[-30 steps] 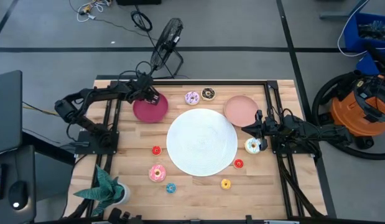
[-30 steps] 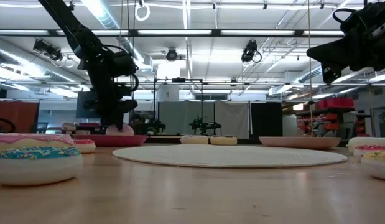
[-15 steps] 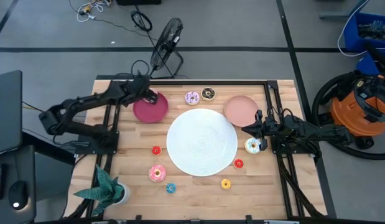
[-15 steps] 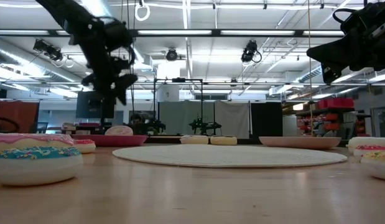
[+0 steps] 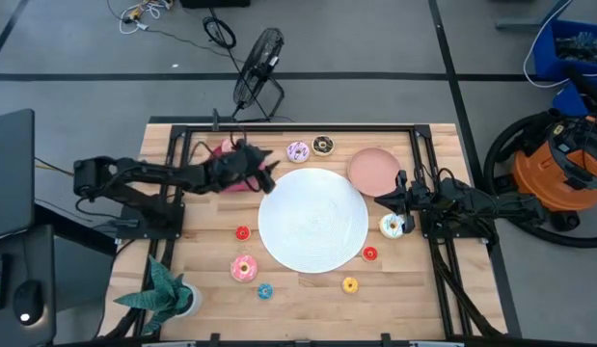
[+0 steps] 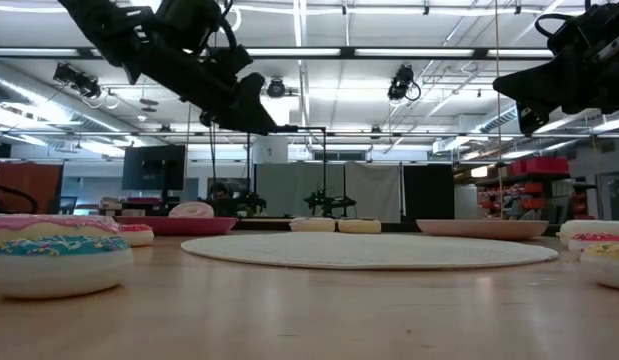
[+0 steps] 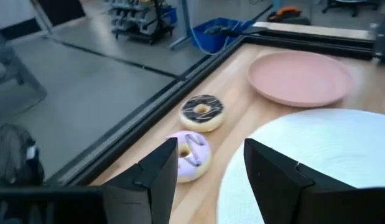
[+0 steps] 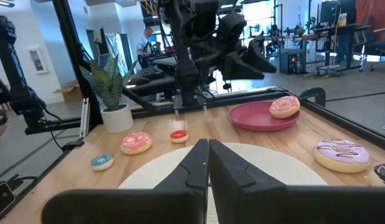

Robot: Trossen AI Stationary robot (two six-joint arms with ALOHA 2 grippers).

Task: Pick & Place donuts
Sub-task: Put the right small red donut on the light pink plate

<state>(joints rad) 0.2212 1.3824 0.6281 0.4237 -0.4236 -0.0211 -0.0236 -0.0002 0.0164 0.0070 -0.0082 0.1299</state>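
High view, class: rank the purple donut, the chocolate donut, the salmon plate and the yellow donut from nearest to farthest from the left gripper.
From the left gripper, open above the crimson plate's edge:
1. Purple donut, just beyond it at the table's far edge.
2. Chocolate donut, next along that edge.
3. Salmon plate, farther toward the right arm.
4. Yellow donut, at the near edge.

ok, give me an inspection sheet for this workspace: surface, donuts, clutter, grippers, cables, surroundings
Surface: wooden table carrying a big white disc.
Job's things: one pink donut lies on the crimson plate; purple donut and chocolate donut sit on bare wood beside the salmon plate; the rest are scattered around the disc.
Clutter: potted plant at the table corner.
Grippers: left gripper open, empty, above the disc's edge; right gripper shut, empty, at the right side.
Cables: loose wires on the floor.
Surroundings: fan, orange vacuum.
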